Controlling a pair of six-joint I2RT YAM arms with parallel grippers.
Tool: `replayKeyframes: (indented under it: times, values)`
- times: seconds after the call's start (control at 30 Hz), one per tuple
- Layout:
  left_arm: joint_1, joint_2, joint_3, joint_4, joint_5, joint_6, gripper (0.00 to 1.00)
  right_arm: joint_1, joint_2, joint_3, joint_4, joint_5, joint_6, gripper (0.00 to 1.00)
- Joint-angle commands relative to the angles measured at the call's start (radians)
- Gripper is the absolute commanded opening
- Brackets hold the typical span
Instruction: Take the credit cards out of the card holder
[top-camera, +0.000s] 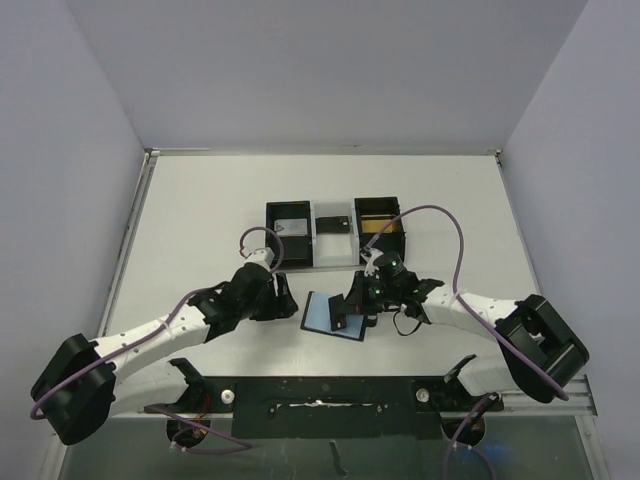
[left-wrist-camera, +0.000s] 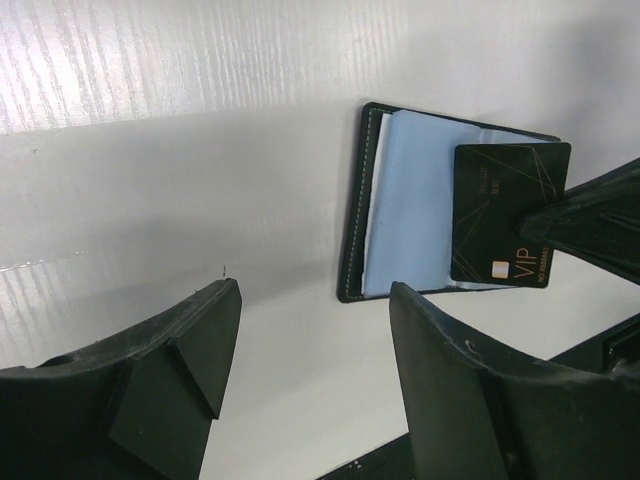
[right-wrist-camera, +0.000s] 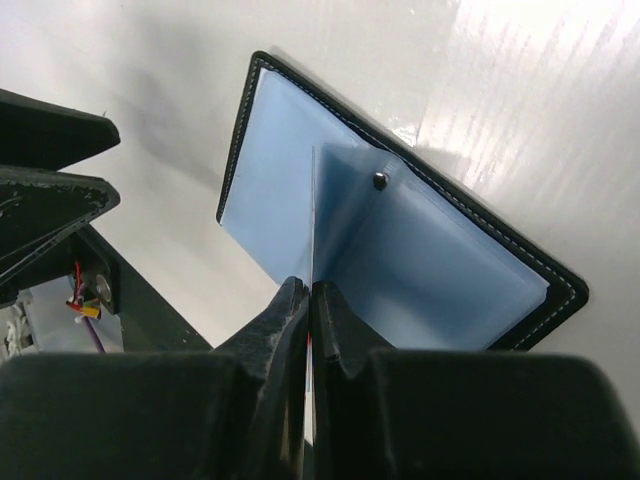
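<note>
The holder (top-camera: 322, 312) lies open and flat on the table (top-camera: 200, 220), between the 2 grippers, with its blue pockets facing up. The right gripper (right-wrist-camera: 311, 298) is clenched on 1 card (left-wrist-camera: 505, 212), a dark one with gold lines and a "VIP" print. It pinches only a narrow strip at one edge. In the right wrist view the card stands on edge over the middle of the holder. I cannot tell whether its far edge is free of the pocket or sits inside it. The left gripper (left-wrist-camera: 315, 300) is released, with nothing between its fingers. It hovers near the left side of the holder and does not touch it.

In my judgement the main risk is that nothing pins the holder down. If the card is partly in the pocket, a pull could drag or lift the whole holder, or fold the loose blue leaf over. The hold is thin, so the smooth card may pivot or slip out when the pocket resists. A pull not in line with the pocket could bend the card. If the left gripper comes in to press the holder, the 2 grippers may collide.
</note>
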Motion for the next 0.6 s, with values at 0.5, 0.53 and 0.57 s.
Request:
replayKeyframes:
  times: [0.5, 0.53, 0.57]
  values:
    - [0.364, -0.220, 0.207, -0.228, 0.255, 0.173, 0.70, 0.017, -0.330, 0.124, -0.144, 0.318, -0.236, 0.00]
    - [0.385, -0.233, 0.221, -0.248, 0.239, 0.185, 0.70, 0.017, -0.368, 0.115, -0.138, 0.346, -0.250, 0.00]
    - [0.408, -0.248, 0.231, -0.264, 0.223, 0.201, 0.71, 0.016, -0.410, 0.111, -0.139, 0.391, -0.267, 0.00]
